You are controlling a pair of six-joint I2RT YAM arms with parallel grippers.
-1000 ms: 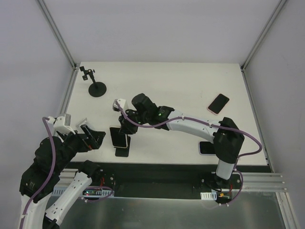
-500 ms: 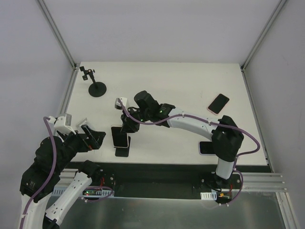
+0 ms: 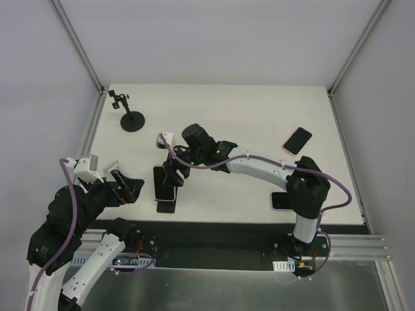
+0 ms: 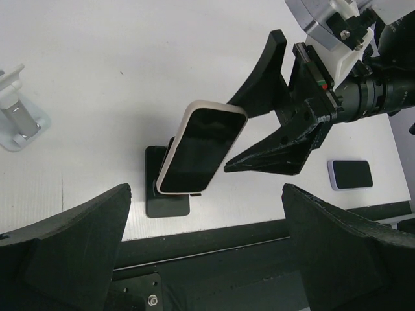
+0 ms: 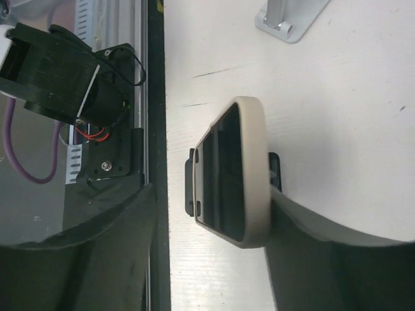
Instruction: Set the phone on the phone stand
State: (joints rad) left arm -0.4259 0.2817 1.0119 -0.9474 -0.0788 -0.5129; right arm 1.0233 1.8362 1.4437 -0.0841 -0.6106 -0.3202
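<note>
Cream-cased and dark-screened, the phone (image 4: 204,146) is leaning back on the black phone stand (image 4: 166,202), left of centre in the lower part of the top view. Its lower end is sitting down over the stand's flat base.

The right gripper (image 3: 171,176) is straddling the phone's upper end with its jaws spread wider than the case. In the right wrist view a strip of white table (image 5: 181,78) is showing between one finger and the screen, so nothing is being pinched. The left gripper (image 3: 127,186) is hanging fully spread and empty at the left of the top view, apart from the stand.

Judging by this, the placing itself is looking done. What is remaining is for the right arm to be backing away without nudging the case.

Some things are staying out of sight:
- The phone's own body is covering the spot where its bottom edge is meeting the stand.
- The second right finger is running behind the case, and I cannot tell whether it is touching it.
- In the top view the right gripper is hiding part of the phone's right side.
</note>
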